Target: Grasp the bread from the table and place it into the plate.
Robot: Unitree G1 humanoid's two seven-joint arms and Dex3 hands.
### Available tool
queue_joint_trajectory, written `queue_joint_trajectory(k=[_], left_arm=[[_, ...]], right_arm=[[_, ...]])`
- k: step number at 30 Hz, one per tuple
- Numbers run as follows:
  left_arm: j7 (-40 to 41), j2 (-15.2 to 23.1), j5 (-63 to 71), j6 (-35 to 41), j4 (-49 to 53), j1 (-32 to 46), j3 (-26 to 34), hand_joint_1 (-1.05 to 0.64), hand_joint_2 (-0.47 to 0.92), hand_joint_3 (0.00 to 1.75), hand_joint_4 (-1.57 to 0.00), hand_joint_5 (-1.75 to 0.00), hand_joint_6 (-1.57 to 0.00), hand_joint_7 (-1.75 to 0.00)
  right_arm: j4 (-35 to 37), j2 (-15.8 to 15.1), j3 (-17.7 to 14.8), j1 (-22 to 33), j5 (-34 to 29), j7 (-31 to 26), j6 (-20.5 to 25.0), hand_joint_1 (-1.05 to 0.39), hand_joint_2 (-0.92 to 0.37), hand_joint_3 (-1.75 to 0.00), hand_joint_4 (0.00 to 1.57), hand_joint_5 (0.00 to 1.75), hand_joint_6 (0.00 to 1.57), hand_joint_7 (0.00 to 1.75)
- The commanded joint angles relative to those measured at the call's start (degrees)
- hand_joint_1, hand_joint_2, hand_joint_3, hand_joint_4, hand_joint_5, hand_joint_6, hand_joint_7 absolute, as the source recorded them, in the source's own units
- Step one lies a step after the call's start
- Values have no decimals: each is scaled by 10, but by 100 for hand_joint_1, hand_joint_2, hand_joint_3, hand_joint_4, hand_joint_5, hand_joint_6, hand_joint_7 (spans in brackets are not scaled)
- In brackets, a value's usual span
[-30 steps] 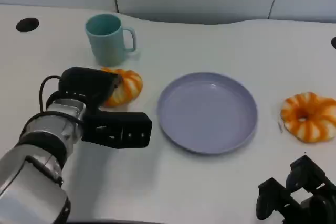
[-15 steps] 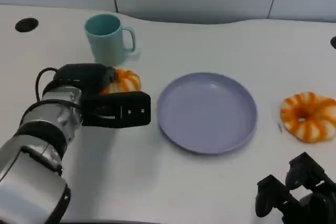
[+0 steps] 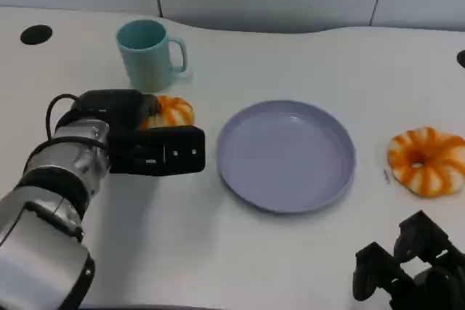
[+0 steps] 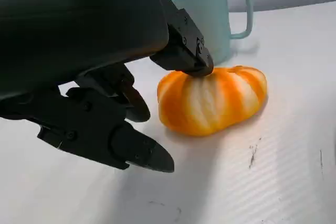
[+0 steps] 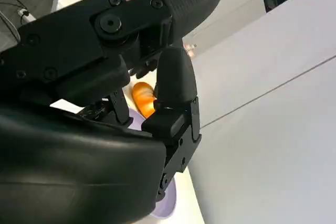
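The left hand (image 3: pixel 149 139) sat over the orange-and-white bread (image 3: pixel 168 113) on the tabletop (image 3: pixel 240 252), just in front of the teal mug (image 3: pixel 149 54). In the left wrist view one finger (image 4: pixel 185 51) touched the top of the bread while the others (image 4: pixel 118 135) hung apart beside it, so the hand was not yet closed around anything — the bread lay flat on the tabletop, unlifted. The purple plate (image 3: pixel 251 194) stood near, to the right of the bread, with nothing on it. A second, ring-shaped bread (image 3: pixel 426 161) lay on the plate's far side, and the right hand (image 3: pixel 407 270) was held well above the tabletop at the near edge, holding nothing, fingers loosely curled.

The main risk appeared to be the grip itself: with contact only on top, closing could press the soft bread down or roll it away toward the mug rather than catch it. The mug stood close enough that a nudge from the knuckles might shift or tip it — and a shallow pinch could let the bread drop short of the plate.
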Motion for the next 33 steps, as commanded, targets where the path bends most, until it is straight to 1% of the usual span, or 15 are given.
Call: queue_joint_trajectory(k=[1,2,5,9,11,13,33], left_arm=[[-16,20,6,-1,3,0,-6,-41,91,2,-74,0,-70,-1],[-17,20,6,-1,3,0,-6,-42,91,2,-73,0,-70,-1],[-31,55,21,-46,-5,7,-27,-49,92,8,-76,-1,-70,-1],[-34,62,23,-57,-6,8,-33,-51,92,10,-76,-1,-70,0],[-48,83,67,-78,-12,-5,-79,-53,92,11,-77,-1,-70,0],[-54,93,85,-88,-15,-10,-102,-54,92,12,-78,-2,-69,0],[-54,95,80,-89,-15,-11,-111,-54,92,12,-78,-1,-69,0]], right_arm=[[-10,0,3,3,2,-9,0,-47,-86,0,78,175,65,175],[-11,0,3,3,2,-10,0,-47,-86,0,78,175,65,175],[-6,5,7,-11,-2,-11,-8,-46,-87,-1,78,175,64,175],[-5,5,8,-13,-4,-12,-11,-46,-87,-1,78,175,64,175],[-1,11,13,-22,-2,-15,-9,-46,-87,0,79,175,64,175],[1,14,15,-25,-1,-16,-8,-46,-86,0,79,175,64,175],[1,15,15,-26,-1,-16,-8,-46,-86,0,79,175,65,175]])
